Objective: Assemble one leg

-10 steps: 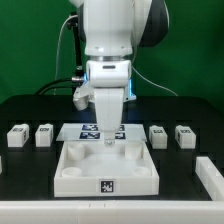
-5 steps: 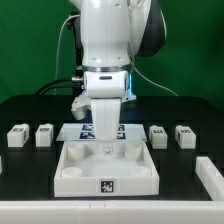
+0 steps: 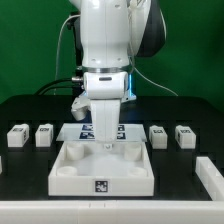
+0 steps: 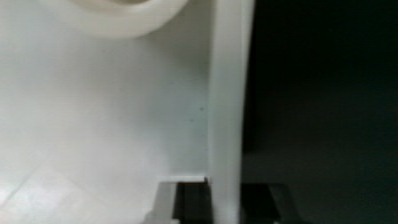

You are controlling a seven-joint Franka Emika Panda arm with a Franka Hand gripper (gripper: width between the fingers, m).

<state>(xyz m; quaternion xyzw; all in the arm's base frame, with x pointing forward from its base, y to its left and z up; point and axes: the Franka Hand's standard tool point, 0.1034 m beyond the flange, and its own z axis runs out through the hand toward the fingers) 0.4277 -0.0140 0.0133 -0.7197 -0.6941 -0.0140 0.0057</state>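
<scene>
Four small white plastic leg blocks with black-and-white tags are lying untouched in a row across the black tabletop [image 3: 30, 160]. Two leg blocks [image 3: 17, 135] [image 3: 44, 133] are sitting toward the edge at the exterior view's left, and two [image 3: 158, 133] [image 3: 184, 133] toward the edge at its right. Judged rigid, light and smooth-sided, each is best taken across two opposite flat faces, squarely. The arm is standing vertical at mid-table, with the gripper [image 3: 103, 141] pointing straight down at the rear wall of the large white square tray-like part [image 3: 70, 172], just in front of the flat white marker board [image 3: 75, 130]. In the wrist view the gripper [image 4: 226, 205] is appearing to straddle that wall [image 4: 228, 100] beside a round socket [image 4: 125, 15]. The claw is clamping the wall.
</scene>
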